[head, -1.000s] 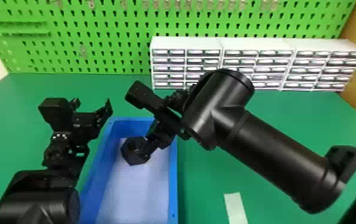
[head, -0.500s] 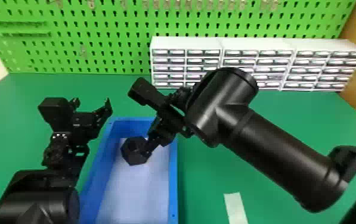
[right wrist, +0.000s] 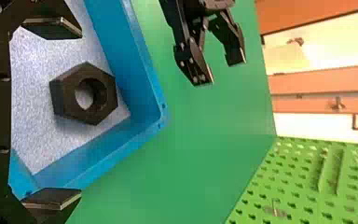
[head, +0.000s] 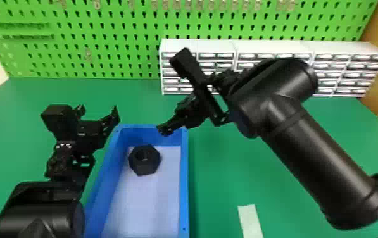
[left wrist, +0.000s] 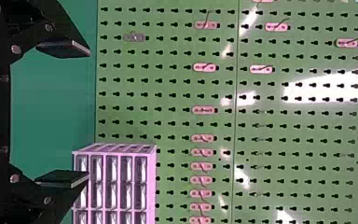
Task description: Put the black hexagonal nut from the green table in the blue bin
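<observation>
The black hexagonal nut lies in the blue bin.

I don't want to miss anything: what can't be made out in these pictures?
Blue bin: near end cut off by the head view's bottom edge.
Black hexagonal nut: underside hidden by its own body, head view.
White drawer cabinets: partly hidden behind the right arm, head view.
Drawers: contents too small to tell, left wrist view.

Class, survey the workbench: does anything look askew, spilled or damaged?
Nothing looks spilled or damaged; the black nut lies flat in the blue bin. Only a pale strip sits slightly askew on the green table.
</observation>
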You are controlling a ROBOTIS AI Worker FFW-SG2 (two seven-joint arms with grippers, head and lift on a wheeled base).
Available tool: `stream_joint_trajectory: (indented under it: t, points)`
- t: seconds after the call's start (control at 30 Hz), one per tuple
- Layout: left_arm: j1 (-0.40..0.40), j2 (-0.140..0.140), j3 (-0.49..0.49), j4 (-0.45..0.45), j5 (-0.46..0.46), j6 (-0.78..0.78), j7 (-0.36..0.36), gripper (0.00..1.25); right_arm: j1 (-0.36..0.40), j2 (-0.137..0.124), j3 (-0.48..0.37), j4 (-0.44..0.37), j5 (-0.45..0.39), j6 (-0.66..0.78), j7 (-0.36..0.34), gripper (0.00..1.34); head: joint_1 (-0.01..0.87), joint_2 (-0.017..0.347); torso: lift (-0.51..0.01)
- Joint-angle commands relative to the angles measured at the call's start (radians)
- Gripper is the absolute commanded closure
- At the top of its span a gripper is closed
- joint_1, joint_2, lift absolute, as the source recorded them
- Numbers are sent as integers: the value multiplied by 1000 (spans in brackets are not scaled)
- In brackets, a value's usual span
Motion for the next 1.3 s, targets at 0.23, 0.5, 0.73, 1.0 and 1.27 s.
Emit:
stream_joint_trajectory:
  t: [0.23,0.5,0.73,1.0,1.27]
  points:
    - [7,0,-1,0,1,0,0,334,88,6,-187,-69,62,-35,10,108,686,51,-96]
    - [7,0,-4,0,1,0,0,334,157,17,-307,-105,115,-112,8,110,686,51,-96]
    - [7,0,-9,-1,3,-2,0,334,213,28,-385,-112,168,-209,1,111,686,51,-96]
    - [7,0,-9,-1,6,-3,0,334,286,42,-468,-117,182,-318,-74,111,686,51,-96]
    - [3,0,-10,0,7,-3,0,334,335,46,-527,-117,165,-390,-147,111,686,51,-96]
